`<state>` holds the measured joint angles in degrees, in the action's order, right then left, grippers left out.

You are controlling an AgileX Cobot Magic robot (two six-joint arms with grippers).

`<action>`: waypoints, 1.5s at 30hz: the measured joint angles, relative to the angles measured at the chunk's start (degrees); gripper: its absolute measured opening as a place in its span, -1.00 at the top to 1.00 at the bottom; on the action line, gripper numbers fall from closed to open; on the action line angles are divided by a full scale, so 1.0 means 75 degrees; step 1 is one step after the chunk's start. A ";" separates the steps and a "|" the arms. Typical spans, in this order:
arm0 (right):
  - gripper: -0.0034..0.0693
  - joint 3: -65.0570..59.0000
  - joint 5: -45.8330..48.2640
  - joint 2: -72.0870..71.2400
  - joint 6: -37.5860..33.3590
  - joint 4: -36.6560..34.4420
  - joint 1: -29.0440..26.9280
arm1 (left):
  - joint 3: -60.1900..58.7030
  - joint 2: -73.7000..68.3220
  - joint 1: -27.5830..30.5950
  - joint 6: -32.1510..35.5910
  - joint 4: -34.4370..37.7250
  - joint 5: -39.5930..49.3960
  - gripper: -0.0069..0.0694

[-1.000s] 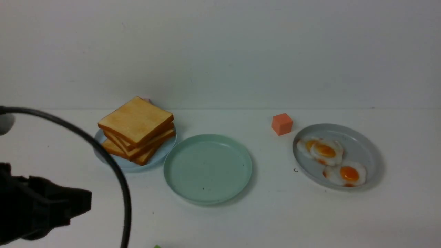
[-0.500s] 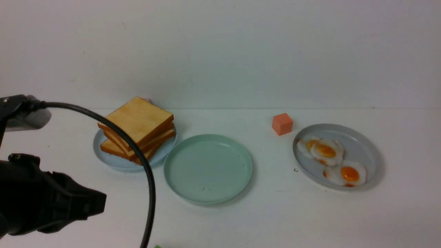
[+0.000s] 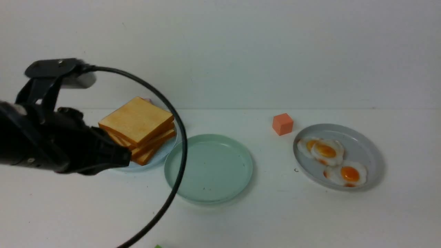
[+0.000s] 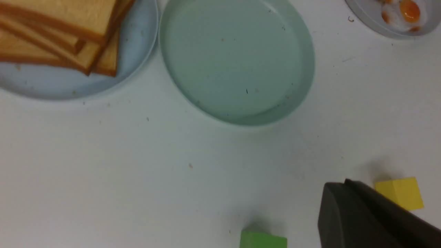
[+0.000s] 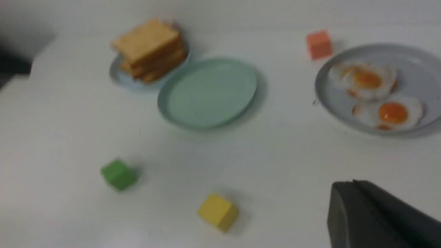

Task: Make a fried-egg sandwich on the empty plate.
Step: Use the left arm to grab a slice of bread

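— So, how many of each?

— Three plates on the surface (image 3: 275,213). A light blue plate (image 3: 161,154) carries the toast stack (image 3: 137,120), four slices as far as I can tell. The empty plate (image 3: 208,168) sits just beside it, mid-surface. A grey plate (image 3: 368,151), well to the right, holds three fried eggs (image 3: 324,150), two of them overlapping. Three cubes: an orange cube (image 3: 282,124) near the grey plate, then a green cube (image 5: 119,174) and a yellow cube (image 5: 217,211) nearer the robot.

— And the arms?

— The left arm (image 3: 41,148) reaches in above the surface, its left end effector (image 3: 120,156) clenched and holding nothing, in front of the blue plate's near edge. A black cable (image 3: 181,162) loops over. The right end effector (image 5: 365,213) is clenched too, empty.
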<state>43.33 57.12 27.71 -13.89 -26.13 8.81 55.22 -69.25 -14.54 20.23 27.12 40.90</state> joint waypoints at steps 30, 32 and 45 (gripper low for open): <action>0.88 0.1427 0.0558 0.1691 0.0194 0.1577 0.2477 | 0.2459 -0.4938 -0.0511 -0.1355 -0.5960 -0.2349 -0.45; 0.88 0.1427 0.0537 0.1691 0.0210 0.1570 0.2477 | 0.2459 -0.5218 -0.0511 -0.1375 -0.6227 -0.2532 -0.46; 0.85 0.1427 0.0529 0.1691 0.0216 0.1125 0.2477 | 0.2527 -0.5619 -0.0511 -0.3219 -0.7555 -0.2736 0.02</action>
<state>54.04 61.08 40.39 -12.27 -17.69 27.38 74.17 -111.40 -18.38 -3.92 -29.54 20.39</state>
